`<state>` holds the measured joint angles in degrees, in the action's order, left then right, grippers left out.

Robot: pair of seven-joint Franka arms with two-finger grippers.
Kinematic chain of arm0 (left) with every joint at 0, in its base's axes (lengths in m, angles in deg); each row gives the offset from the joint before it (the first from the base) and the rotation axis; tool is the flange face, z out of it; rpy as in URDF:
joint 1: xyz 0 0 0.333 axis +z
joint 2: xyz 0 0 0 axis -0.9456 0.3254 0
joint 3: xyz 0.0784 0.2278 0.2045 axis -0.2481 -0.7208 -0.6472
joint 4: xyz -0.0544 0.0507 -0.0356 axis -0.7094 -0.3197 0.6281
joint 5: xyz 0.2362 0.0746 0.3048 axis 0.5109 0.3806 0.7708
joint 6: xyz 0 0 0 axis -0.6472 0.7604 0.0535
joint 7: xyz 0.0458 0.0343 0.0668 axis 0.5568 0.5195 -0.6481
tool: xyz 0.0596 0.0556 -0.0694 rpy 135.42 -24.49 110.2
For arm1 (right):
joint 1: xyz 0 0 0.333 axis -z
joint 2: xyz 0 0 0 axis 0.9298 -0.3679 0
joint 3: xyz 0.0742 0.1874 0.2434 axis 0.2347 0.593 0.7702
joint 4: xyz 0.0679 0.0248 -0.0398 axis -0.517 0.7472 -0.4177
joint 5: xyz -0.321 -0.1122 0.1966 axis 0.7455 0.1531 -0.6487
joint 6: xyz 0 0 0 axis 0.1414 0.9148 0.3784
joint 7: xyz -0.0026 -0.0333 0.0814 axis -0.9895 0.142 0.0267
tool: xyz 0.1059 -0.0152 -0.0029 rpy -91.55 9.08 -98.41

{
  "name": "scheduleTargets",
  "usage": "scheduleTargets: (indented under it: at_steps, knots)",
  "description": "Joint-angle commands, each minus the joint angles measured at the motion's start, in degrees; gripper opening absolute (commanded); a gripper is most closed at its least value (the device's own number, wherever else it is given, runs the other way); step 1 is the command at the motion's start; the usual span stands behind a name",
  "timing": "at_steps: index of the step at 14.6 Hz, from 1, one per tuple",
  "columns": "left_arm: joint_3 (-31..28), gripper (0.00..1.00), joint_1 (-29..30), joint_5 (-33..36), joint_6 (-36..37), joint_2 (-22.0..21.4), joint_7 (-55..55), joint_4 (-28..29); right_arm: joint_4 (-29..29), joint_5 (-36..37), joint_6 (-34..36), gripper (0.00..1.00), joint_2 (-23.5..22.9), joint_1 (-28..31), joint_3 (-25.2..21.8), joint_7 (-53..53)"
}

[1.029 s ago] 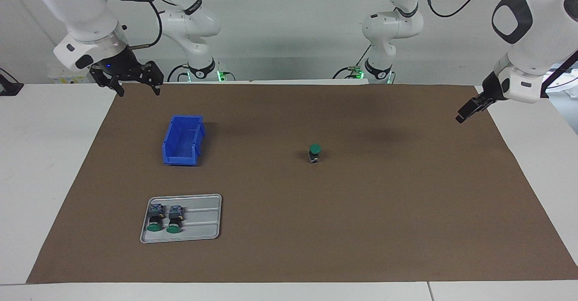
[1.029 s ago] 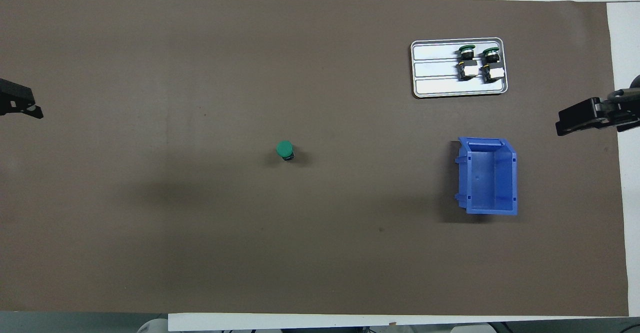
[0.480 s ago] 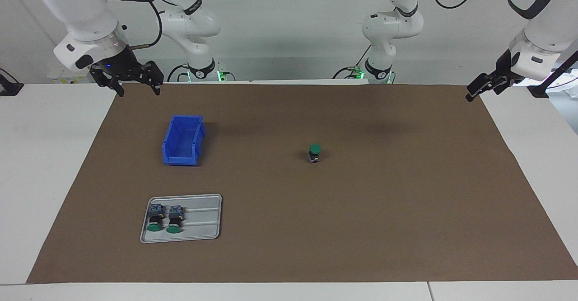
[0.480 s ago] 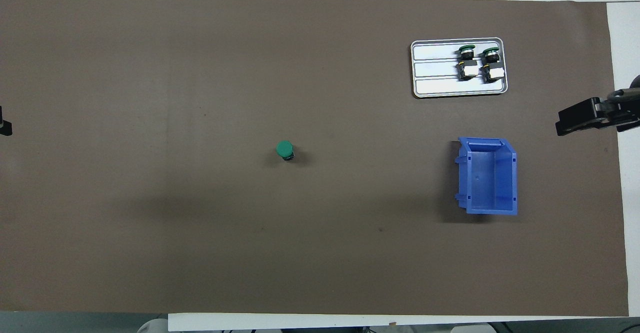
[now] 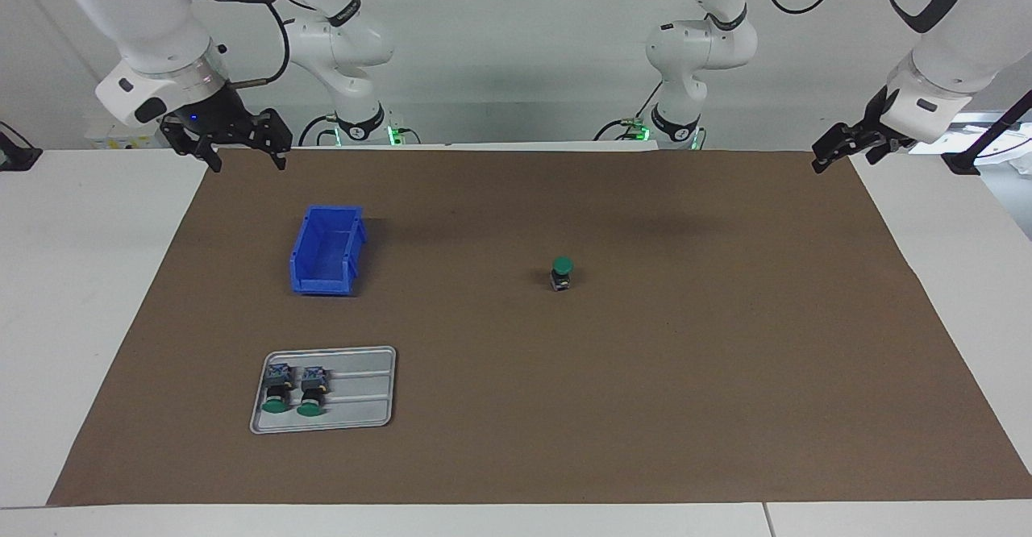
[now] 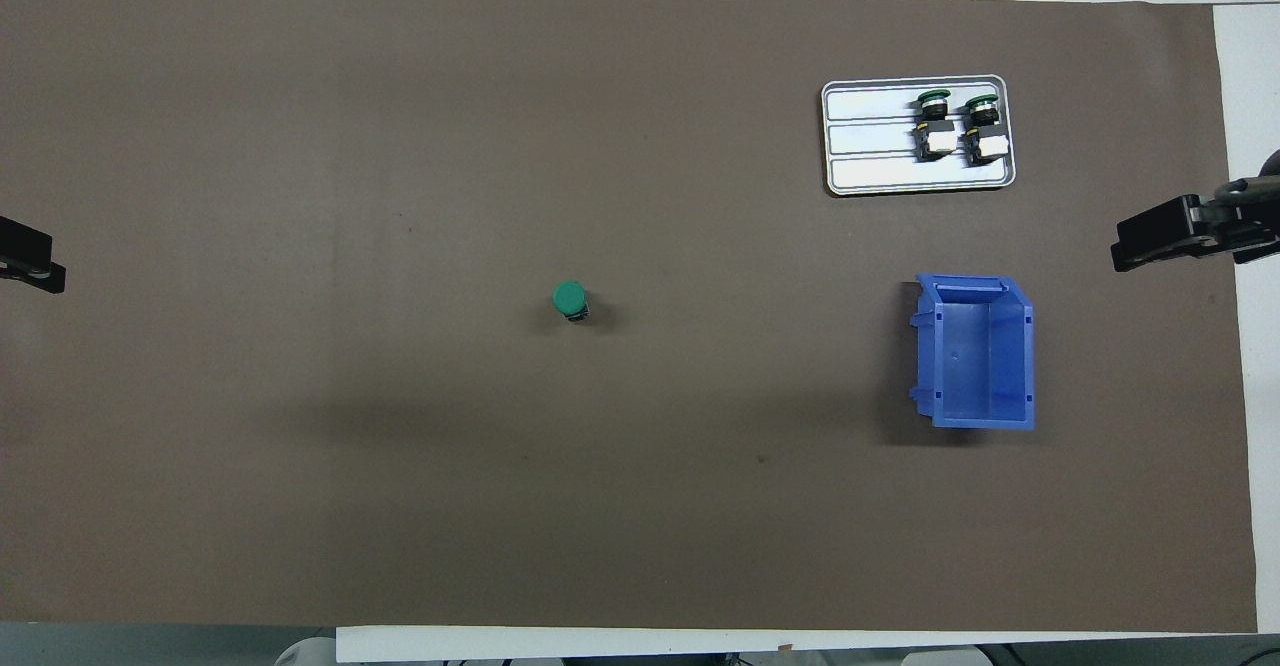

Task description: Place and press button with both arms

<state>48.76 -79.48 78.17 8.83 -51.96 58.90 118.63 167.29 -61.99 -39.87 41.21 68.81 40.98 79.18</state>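
Observation:
The button (image 5: 562,272) (image 6: 570,300) stands upright on the brown mat near its middle, green cap up, with nothing touching it. My right gripper (image 5: 248,164) (image 6: 1135,246) hangs open and empty over the mat's side edge at the right arm's end. My left gripper (image 5: 830,158) (image 6: 35,268) hangs open and empty over the mat's side edge at the left arm's end. Both grippers are well apart from the button.
A blue bin (image 5: 326,251) (image 6: 975,351) sits on the mat toward the right arm's end. Farther from the robots lies a grey tray (image 5: 363,396) (image 6: 870,136) holding two more green-capped switches (image 5: 294,392) (image 6: 955,126) on their sides.
My left gripper has risen and turned a little. The right gripper, the button, bin and tray have not moved.

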Motion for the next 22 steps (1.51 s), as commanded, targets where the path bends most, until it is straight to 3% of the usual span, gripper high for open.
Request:
scheduleTargets:
  at_steps: [1, 10, 11, 12, 13, 15, 17, 22]
  knots:
    - [-1.64, 1.0, -3.74, 0.1, -0.07, -1.49, 0.3, 1.53, 1.73, -0.33, -0.96, 0.99, 1.4, 0.48, 0.21, 1.17]
    - [-0.4, 1.0, -10.67, 0.01, 1.6, -2.98, -1.62, 3.28, 1.73, -0.33, -0.96, 0.99, 1.4, 0.48, 0.21, 1.17]
    - [-0.23, 0.94, -12.0, -0.17, -0.75, -3.59, -2.68, 4.86, 1.73, -0.41, -0.96, 0.99, 1.4, 0.48, 0.21, 1.17]
    - [-0.23, 0.79, -13.32, -1.74, -3.73, -4.03, -4.86, 7.22, 1.73, -0.42, -0.96, 0.99, 1.4, 0.48, 0.21, 1.17]
    - [-0.23, 0.71, -15.24, -2.97, -5.5, -3.95, -8.02, 8.72, 1.73, -0.33, -0.96, 0.99, 1.4, 0.48, 0.21, 1.17]
    - [-0.14, 0.56, -18.76, -3.86, -10.07, -2.11, -15.39, 9.96, 1.73, -0.42, -0.96, 0.99, 1.4, 0.48, 0.21, 1.17]
    - [-0.14, 0.32, -20.79, -6.48, -12.72, 0.25, -17.71, 10.14, 1.73, -0.33, -0.96, 0.99, 1.4, 0.48, 0.21, 1.17]
    - [-0.14, 0.06, -26.67, -9.74, -23.08, 8.51, -26.4, 9.71, 1.73, -0.33, -0.96, 0.99, 1.4, 0.48, 0.21, 1.17]
